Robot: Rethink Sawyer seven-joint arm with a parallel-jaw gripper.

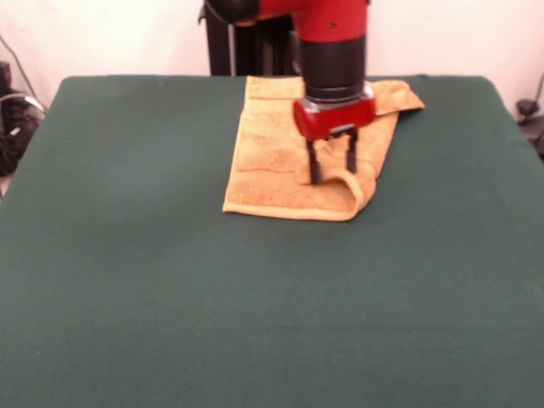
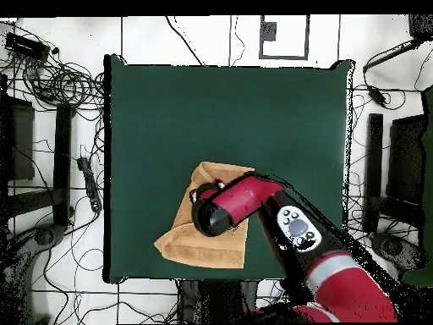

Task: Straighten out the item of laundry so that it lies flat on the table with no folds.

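Observation:
The golden-orange towel [image 1: 263, 161] lies at the table's far side, close to the robot's pedestal. It is folded over: its right side is doubled back, with a rolled fold [image 1: 357, 194] at the near right corner and one corner sticking out at the far right [image 1: 406, 95]. My gripper [image 1: 332, 167] points straight down over the towel's right part, its fingers [image 1: 314, 166] apart and their tips at the cloth just behind the rolled fold. In the overhead view the towel [image 2: 193, 241] lies near the table's bottom edge, partly under the arm [image 2: 241, 199]. The green table [image 1: 127, 272] is much larger than the towel.
The pedestal [image 1: 246, 42] stands behind the table's far edge. In the overhead view, cables [image 2: 63, 85] and dark equipment [image 2: 385, 161] lie on the floor around the table [image 2: 228, 110]. The towel's far edge reaches the table's edge by the pedestal.

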